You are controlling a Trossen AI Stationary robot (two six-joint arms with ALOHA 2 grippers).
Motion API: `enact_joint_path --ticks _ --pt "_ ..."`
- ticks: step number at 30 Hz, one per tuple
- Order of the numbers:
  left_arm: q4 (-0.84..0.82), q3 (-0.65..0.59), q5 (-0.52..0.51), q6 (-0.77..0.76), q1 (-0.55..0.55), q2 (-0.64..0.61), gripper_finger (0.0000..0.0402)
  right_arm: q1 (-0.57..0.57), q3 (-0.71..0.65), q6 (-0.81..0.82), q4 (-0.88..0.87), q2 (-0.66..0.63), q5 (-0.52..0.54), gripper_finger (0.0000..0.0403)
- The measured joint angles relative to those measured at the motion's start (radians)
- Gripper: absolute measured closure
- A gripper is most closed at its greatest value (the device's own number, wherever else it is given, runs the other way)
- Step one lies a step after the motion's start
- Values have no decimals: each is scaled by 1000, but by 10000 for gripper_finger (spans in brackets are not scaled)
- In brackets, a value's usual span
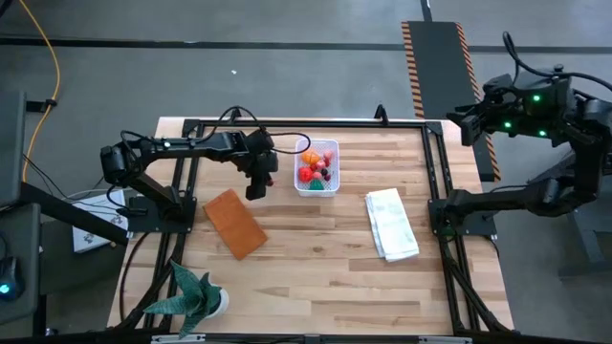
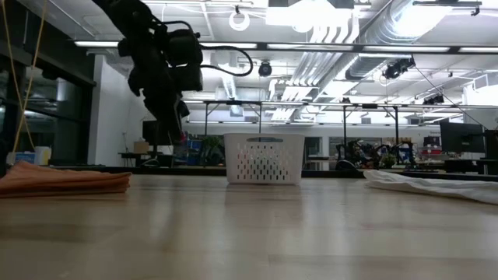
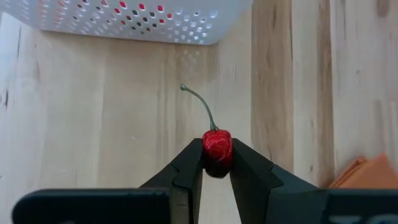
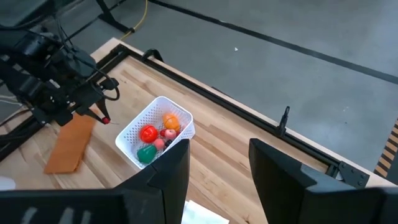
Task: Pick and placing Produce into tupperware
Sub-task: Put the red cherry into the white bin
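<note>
My left gripper (image 3: 216, 163) is pinched on a small red cherry (image 3: 216, 148), held above the table just beside the white perforated basket (image 1: 316, 168); it looks light, hard and slippery, best gripped across its body.

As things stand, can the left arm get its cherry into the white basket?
Probably yes. The left gripper holds the cherry just beside the basket, whose top is open, with nothing between them.

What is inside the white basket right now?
The basket holds an orange piece, a red tomato-like ball, a green piece and small pink and dark berries. Anything beneath them is covered. A cherry is in the left gripper, outside.
</note>
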Motion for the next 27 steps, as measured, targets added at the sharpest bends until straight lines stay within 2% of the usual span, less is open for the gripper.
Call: enact_joint_path --ticks 27 --pt "-395 348 -5 -83 0 0 339 0 0 -26 0 -8 0 245"
